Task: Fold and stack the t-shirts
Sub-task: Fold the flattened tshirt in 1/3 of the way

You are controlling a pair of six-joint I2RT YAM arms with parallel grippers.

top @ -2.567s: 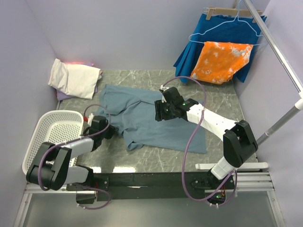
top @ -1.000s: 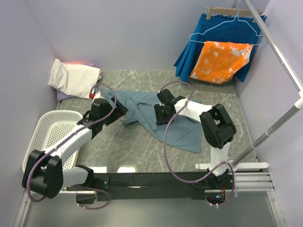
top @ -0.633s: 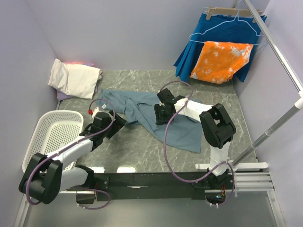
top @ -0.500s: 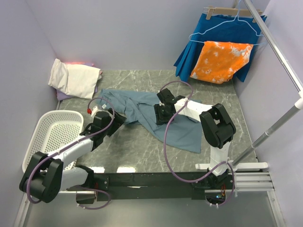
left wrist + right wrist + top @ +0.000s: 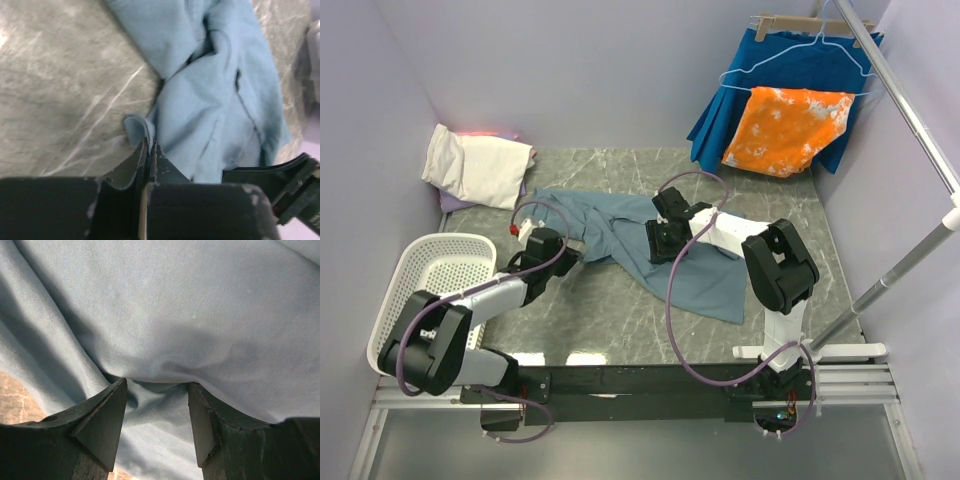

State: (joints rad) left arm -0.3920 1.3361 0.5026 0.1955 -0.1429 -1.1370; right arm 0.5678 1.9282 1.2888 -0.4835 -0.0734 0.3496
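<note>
Crumpled dusty blue-grey cotton t-shirt (image 5: 705, 275) on the grey marble table (image 5: 620, 310); left gripper (image 5: 568, 258) at its left edge, right gripper (image 5: 658, 243) down mid-shirt.

White basket (image 5: 425, 280) beside the marble table (image 5: 620, 320) — orange-blotched cloth (image 5: 785, 130) hangs before a blue garment (image 5: 790, 60).

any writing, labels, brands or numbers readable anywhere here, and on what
None: no view shows a word, label, brand, number or sign that can be read.
The blue-grey t-shirt is plain.
The cream-white t-shirt shows no print.
The orange-and-white cloth bears only blotches.
The basket shows no marking.
</note>
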